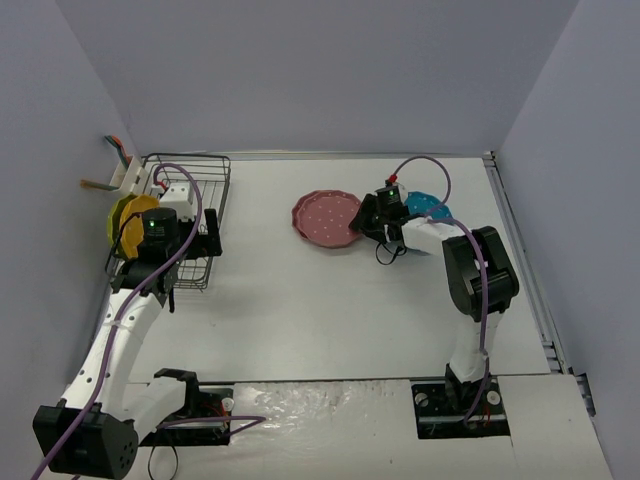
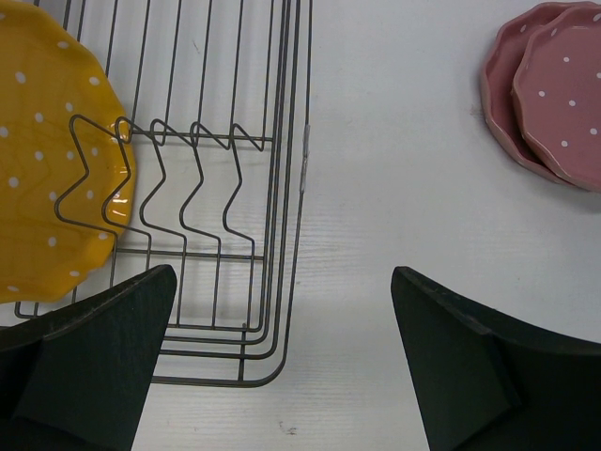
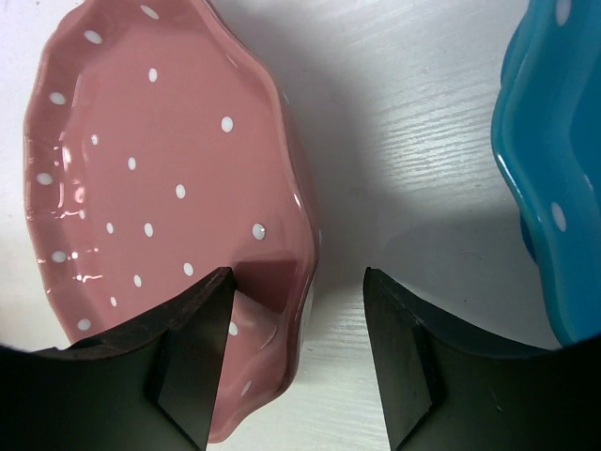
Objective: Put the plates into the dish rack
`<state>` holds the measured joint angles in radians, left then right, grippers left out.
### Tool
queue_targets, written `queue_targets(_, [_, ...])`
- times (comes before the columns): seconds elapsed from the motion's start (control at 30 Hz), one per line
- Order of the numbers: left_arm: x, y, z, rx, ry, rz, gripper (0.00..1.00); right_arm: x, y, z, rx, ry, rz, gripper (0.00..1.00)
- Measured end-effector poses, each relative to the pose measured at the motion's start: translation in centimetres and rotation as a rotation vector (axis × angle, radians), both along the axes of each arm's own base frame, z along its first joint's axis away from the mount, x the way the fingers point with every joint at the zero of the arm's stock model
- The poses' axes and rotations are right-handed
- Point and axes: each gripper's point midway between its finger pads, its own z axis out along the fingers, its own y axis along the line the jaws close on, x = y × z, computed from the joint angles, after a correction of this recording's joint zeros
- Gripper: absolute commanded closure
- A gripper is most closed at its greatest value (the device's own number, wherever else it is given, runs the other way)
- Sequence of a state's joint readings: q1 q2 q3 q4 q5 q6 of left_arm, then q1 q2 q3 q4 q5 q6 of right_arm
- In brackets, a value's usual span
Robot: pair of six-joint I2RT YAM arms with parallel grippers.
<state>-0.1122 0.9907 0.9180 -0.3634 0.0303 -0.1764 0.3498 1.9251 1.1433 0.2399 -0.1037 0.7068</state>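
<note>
Left gripper point(image 2: 282, 277): jaws spread wide, nothing held, poised above the table-side edge of the dish rack point(image 2: 274, 141). Orange-yellow plate point(image 2: 47, 160): standing in the tines at the rack's far-left end, with the lime-yellow plate point(image 1: 116, 215) just behind. Right gripper point(image 3: 296, 282): jaws parted, straddling the rim of the upper pink plate point(image 3: 169, 188), not clamped; contact not discernible. Pink plates point(image 2: 554, 94): stacked in a pair on the table point(image 1: 300, 300). Blue plate point(image 3: 554, 188): just beside them, not touching.
</note>
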Motion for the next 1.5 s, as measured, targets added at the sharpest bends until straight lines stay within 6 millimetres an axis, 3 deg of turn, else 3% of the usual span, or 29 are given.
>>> queue_targets(0.33, [0.1, -0.1, -0.4, -0.001, 0.012, -0.004, 0.03, 0.0, 0.2, -0.2, 0.136, -0.057, 0.035, 0.53])
queue_targets(0.67, [0.1, -0.7, -0.3, -0.018, 0.013, -0.032, 0.03, 0.0, 0.8, 0.8, 0.245, -0.102, 0.042, 0.92])
queue_targets(0.77, [0.0, -0.9, -0.3, -0.027, 0.013, -0.039, 0.03, 0.1, 0.6, 1.4, 0.255, -0.109, 0.035, 0.99])
queue_targets(0.87, [0.0, -1.2, -0.3, -0.047, 0.014, -0.043, 0.03, -0.1, 0.6, 1.6, 0.255, -0.101, 0.034, 1.0])
queue_targets(1.03, [-0.1, -3.0, 0.5, -0.145, 0.014, -0.063, 0.03, -0.4, 0.5, 2.8, 0.258, -0.109, 0.04, 1.0])
queue_targets(1.3, [-0.2, -8.0, 5.1, -0.353, -0.055, -0.173, 0.03, -1.5, 0.9, 5.5, 0.281, -0.126, 0.096, 1.0])
queue_targets(1.5, [-0.6, -11.3, 5.7, -0.462, -0.034, -0.23, 0.03, -2.0, 1.6, 7.6, 0.334, -0.145, 0.135, 1.0])
